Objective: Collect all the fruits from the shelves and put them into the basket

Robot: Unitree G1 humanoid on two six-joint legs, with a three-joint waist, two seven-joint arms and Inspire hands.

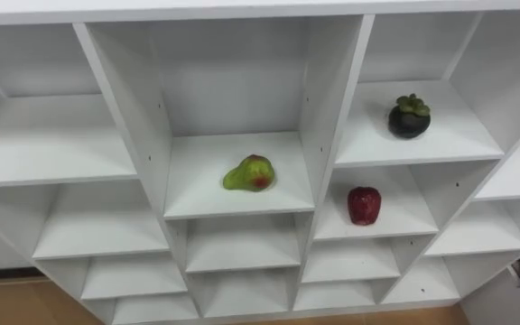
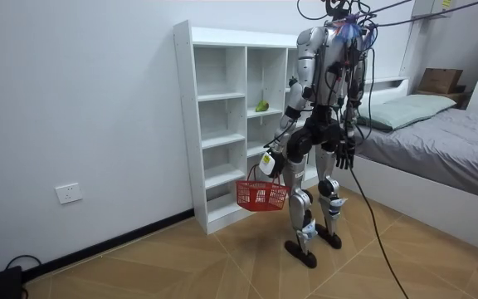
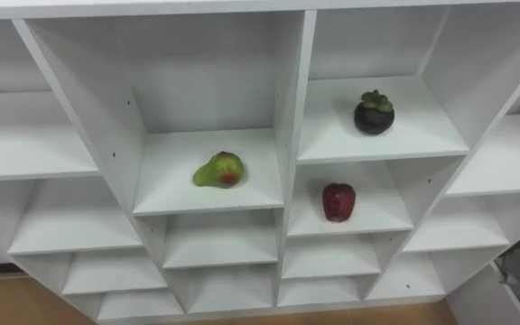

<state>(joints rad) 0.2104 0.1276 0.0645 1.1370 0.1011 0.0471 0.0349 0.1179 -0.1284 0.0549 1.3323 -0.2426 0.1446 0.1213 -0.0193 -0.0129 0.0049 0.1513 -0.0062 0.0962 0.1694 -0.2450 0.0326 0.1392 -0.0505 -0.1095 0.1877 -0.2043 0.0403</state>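
Observation:
I stand facing a white shelf unit point(image 1: 326, 108). A green pear with a red blush point(image 1: 249, 173) lies in the middle compartment. To its right, a dark mangosteen point(image 1: 409, 117) stands on the upper shelf, and a red fruit point(image 1: 363, 205) sits one shelf below it. In the room view my left hand point(image 2: 272, 163) hangs low, curled round the handle of a red basket point(image 2: 261, 196). My right hand point(image 2: 344, 155) hangs at my side with relaxed fingers, holding nothing.
The shelf unit's other compartments hold nothing. A bed point(image 2: 446, 141) stands close on my right side at the room view's right. Wooden floor point(image 2: 181, 266) lies open on the room view's left.

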